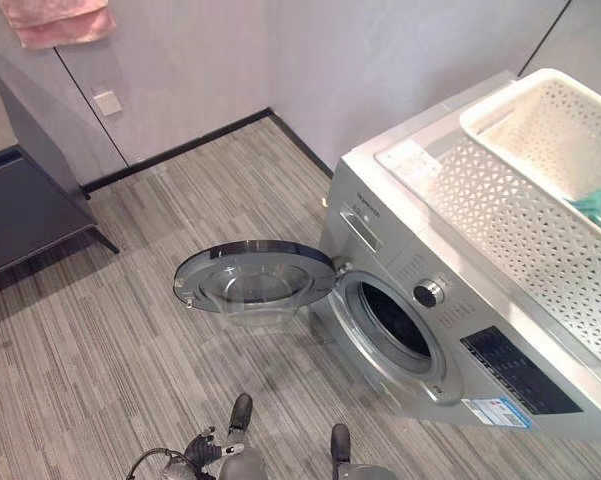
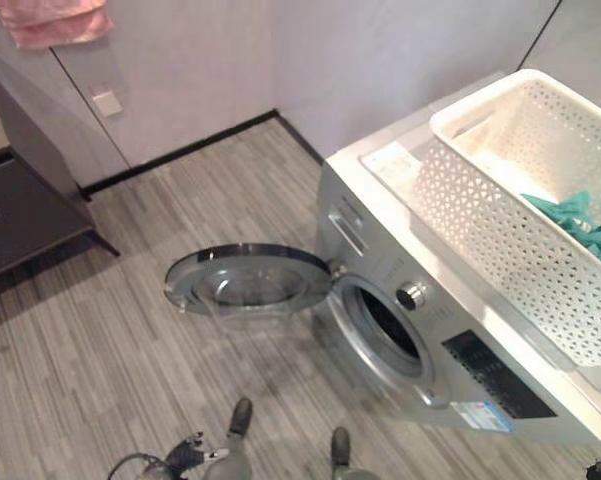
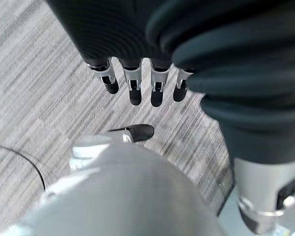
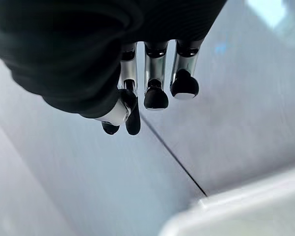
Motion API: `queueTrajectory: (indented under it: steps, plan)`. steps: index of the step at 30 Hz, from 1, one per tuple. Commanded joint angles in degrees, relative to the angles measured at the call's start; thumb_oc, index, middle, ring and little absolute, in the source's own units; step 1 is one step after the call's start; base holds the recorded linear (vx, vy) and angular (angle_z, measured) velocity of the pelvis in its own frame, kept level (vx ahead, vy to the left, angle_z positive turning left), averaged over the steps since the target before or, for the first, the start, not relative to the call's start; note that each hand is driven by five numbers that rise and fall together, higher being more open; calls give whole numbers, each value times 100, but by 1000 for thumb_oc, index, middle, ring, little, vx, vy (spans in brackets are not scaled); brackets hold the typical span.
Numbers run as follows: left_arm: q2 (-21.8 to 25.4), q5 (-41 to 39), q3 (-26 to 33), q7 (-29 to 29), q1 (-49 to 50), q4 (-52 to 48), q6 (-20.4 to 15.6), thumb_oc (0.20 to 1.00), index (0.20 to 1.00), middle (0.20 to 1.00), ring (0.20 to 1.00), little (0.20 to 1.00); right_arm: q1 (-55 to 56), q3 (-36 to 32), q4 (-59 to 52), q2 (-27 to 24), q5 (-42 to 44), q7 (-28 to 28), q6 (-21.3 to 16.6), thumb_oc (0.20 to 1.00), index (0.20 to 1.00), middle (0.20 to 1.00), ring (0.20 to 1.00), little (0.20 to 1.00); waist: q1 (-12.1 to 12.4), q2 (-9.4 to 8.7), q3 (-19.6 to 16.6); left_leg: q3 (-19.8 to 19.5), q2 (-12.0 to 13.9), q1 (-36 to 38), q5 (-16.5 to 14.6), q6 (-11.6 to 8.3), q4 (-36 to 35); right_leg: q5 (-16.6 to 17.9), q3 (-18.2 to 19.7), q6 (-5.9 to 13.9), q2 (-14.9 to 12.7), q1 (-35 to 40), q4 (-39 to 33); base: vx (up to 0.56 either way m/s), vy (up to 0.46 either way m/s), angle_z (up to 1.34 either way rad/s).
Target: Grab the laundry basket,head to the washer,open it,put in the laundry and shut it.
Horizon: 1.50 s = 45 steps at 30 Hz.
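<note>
A silver front-loading washer [image 1: 450, 330] stands at the right, its round glass door [image 1: 255, 280] swung fully open to the left over the floor. The dark drum opening [image 1: 395, 320] is exposed. On the washer's top rests a white perforated laundry basket [image 1: 540, 200] with teal laundry [image 2: 580, 225] inside. My left hand [image 3: 132, 83] hangs over the striped floor, fingers straight, holding nothing. My right hand [image 4: 154, 83] is raised before a grey wall, its fingers relaxed and empty.
A dark low cabinet [image 1: 20, 200] stands at the far left against the wall, and a pink towel [image 1: 55, 20] hangs above it. A wall socket [image 1: 107, 102] sits near the corner. The open door juts across the floor in front of the washer.
</note>
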Motion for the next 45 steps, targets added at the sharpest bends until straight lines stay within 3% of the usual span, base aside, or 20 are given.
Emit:
queueTrajectory:
  steps: [1, 6, 11, 12, 13, 14, 23, 38, 45]
  plan:
    - [284, 208, 99, 178, -174, 397, -84, 1000, 1000, 1000, 1000, 1000, -589, -79, -37, -278, 37, -557, -336, 200, 200, 200, 200, 200, 84, -583, -130, 341, 44, 1382, -812, 105, 31, -431, 351, 314, -429, -204, 53, 0, 0, 0]
    - [265, 212, 109, 231, -152, 401, -75, 1000, 1000, 1000, 1000, 1000, -517, -193, -186, -294, -171, -770, -349, 200, 200, 200, 200, 200, 74, -565, -148, 349, 30, 1426, -849, 123, 31, -441, 358, 316, -444, -161, 50, 0, 0, 0]
    - [264, 220, 87, 226, -115, 385, -86, 1000, 1000, 1000, 1000, 1000, -549, 227, -94, -314, -396, -365, -197, 200, 200, 200, 200, 200, 56, -584, -161, 350, 9, 1467, -828, 127, 31, -449, 371, 305, -461, -120, 54, 0, 0, 0]
    - [282, 205, 73, 172, -121, 356, -76, 1000, 1000, 1000, 1000, 1000, -718, 965, 298, -255, -893, 212, 49, 501, 501, 501, 501, 501, 33, -619, -138, 343, -6, 1456, -806, 121, 31, -453, 376, 298, -466, -126, 64, 0, 0, 0]
    - [270, 205, 76, 172, -123, 356, -75, 1000, 1000, 1000, 1000, 1000, -756, 1002, 310, -249, -890, 217, 46, 586, 586, 586, 586, 586, 31, -607, -135, 343, -6, 1457, -806, 121, 31, -453, 376, 298, -466, -126, 65, 0, 13, 4]
    - [271, 199, 72, 137, -117, 323, -79, 1000, 1000, 1000, 1000, 1000, -774, 1290, 489, -233, -1163, 432, 105, 1000, 1000, 1000, 1000, 1000, 27, -608, -112, 338, -15, 1447, -800, 122, 31, -457, 375, 296, -468, -137, 78, -9, 8, 4]
    - [304, 75, -16, -201, -7, 32, -54, 1000, 1000, 1000, 1000, 1000, -92, 1961, 906, -234, -2421, 1404, 462, 1000, 1000, 1000, 1000, 1000, 36, -607, 139, 294, -35, 1279, -721, 125, 31, -447, 388, 274, -470, -308, 92, -10, -2, 0]
    - [342, -125, -136, -285, 92, -380, -100, 1000, 1000, 1000, 1000, 1000, 635, 1681, 986, 0, -2398, 1778, 585, 1000, 1000, 1000, 1000, 1000, 88, -480, 412, 303, -14, 1055, -531, 96, 31, -405, 440, 242, -436, -541, 70, -6, -4, -1]
    - [280, -95, -248, -276, -47, -402, -95, 1000, 1000, 1000, 1000, 1000, 718, 1803, 715, 77, -2390, 1846, 584, 1000, 1000, 1000, 1000, 1000, 59, -504, 466, 345, 29, 1015, -493, 73, 31, -404, 437, 236, -402, -569, 34, 0, 0, 0]
